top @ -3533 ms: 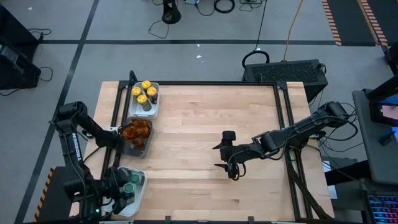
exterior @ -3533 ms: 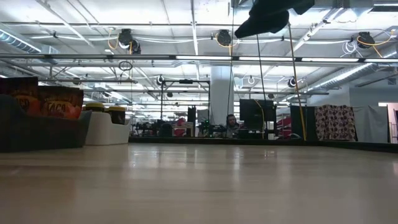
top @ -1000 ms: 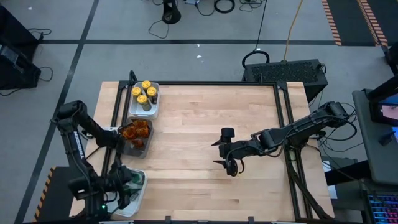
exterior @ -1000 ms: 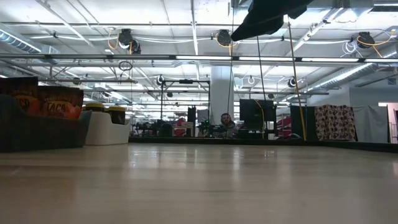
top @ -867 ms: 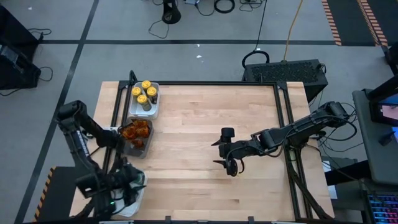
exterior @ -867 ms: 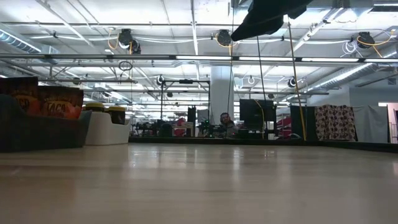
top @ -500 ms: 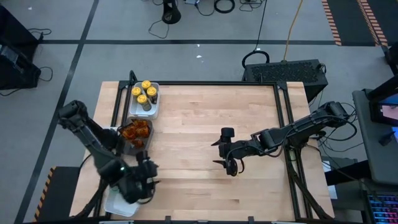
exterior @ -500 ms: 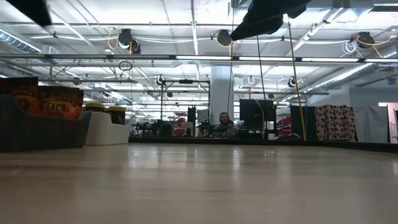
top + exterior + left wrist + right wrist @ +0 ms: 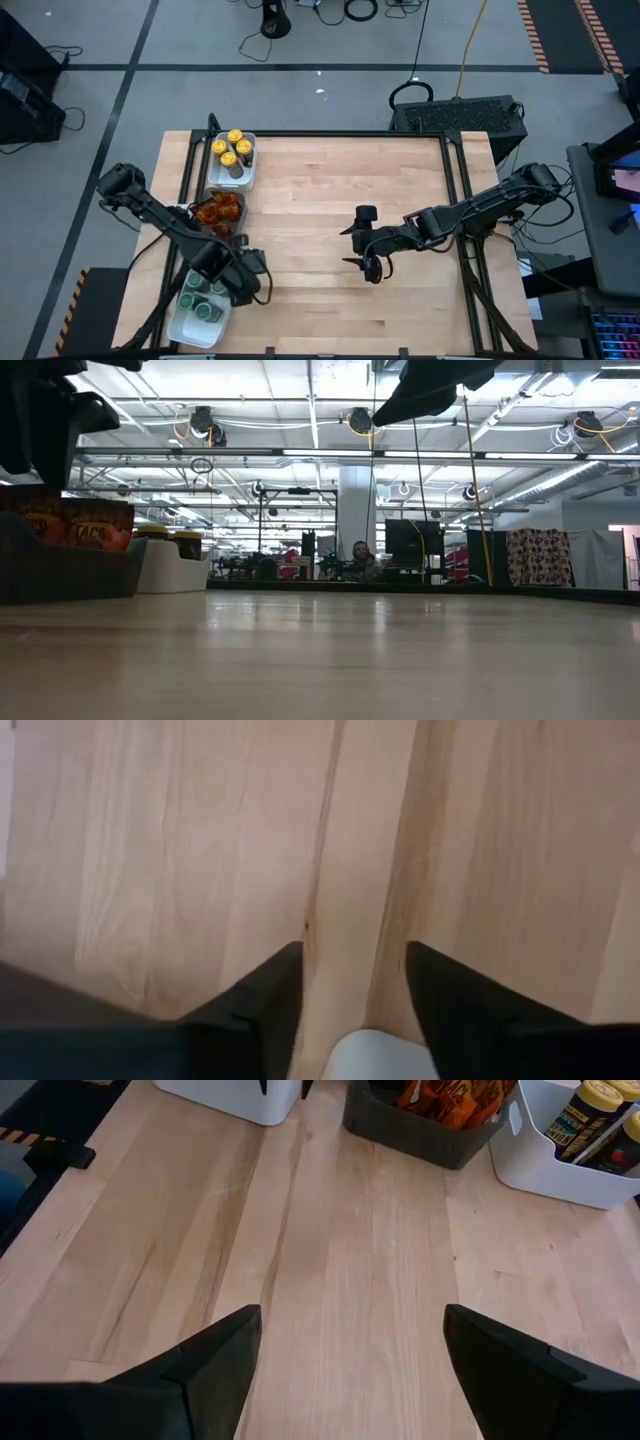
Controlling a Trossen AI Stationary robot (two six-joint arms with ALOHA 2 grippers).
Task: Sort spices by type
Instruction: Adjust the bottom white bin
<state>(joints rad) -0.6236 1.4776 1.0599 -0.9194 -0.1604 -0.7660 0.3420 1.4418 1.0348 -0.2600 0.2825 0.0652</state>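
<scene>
Along the table's (image 9: 330, 180) left edge stood three trays in a row. The near white tray (image 9: 180, 326) held the green-lidded jars (image 9: 203, 303), upright with their lids up and their long axes vertical. The dark grey tray (image 9: 229, 240) in the middle held the orange-brown packets (image 9: 217, 212). In the low view they stood on edge, their printed faces rising above the tray wall. The far white tray (image 9: 250, 176) held the yellow-lidded jars (image 9: 232, 152), also upright with their lids up.

Just right of the near white tray, the left gripper (image 9: 252, 288) hung over bare wood. Its arm reached in past the dark grey tray. In the left wrist view its two fingers (image 9: 262, 995) stood apart, with plain wood between their tips and no jar or packet in them. A pale rounded shape (image 9: 378, 1056) sat at the base of the gap, and what it was could not be told.

Well to the right, near the middle of the table, the right gripper (image 9: 348, 249) pointed toward the trays. Its fingers (image 9: 215, 1355) were spread wide over bare wood, holding and touching nothing. In its wrist view all three trays lay ahead of it, well apart from it.
</scene>
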